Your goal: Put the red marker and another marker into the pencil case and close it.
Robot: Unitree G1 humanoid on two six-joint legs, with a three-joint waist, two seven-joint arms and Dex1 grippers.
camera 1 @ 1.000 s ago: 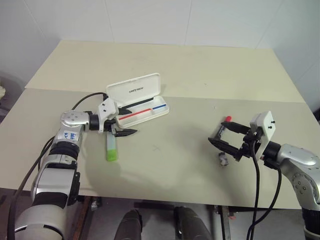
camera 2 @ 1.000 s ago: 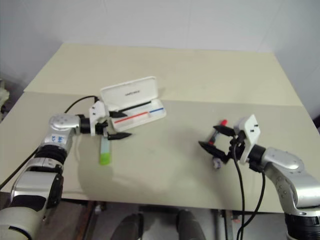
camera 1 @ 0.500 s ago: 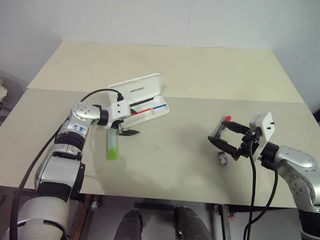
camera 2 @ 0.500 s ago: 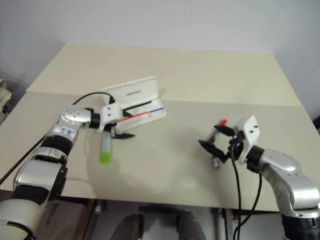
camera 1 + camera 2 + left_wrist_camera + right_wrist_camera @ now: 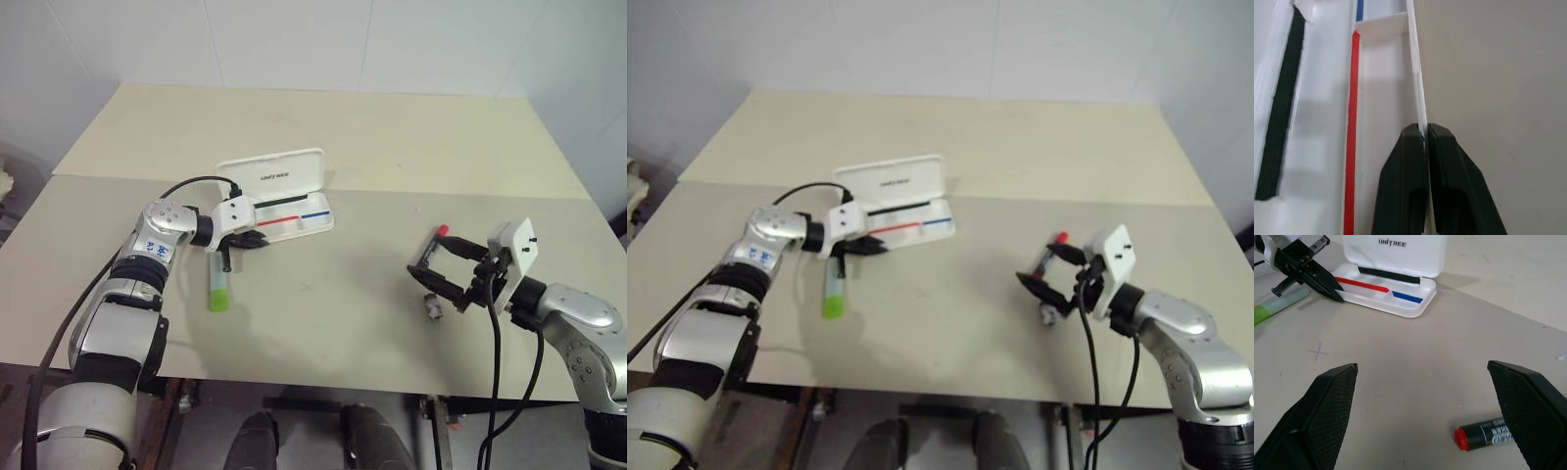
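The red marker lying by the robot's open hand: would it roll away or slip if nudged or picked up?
Probably it rolls: the red marker has a round barrel and lies flat on the smooth table. It looks stiff and light, being short and slim. Its glossy barrel might slip a little, though the right gripper's textured fingers should help.

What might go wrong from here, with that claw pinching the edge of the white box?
The left claw is shut on the thin front wall of the pencil case; a pull may drag or tip the open case. Both the green marker and red marker lie outside, so closing now would shut it empty.
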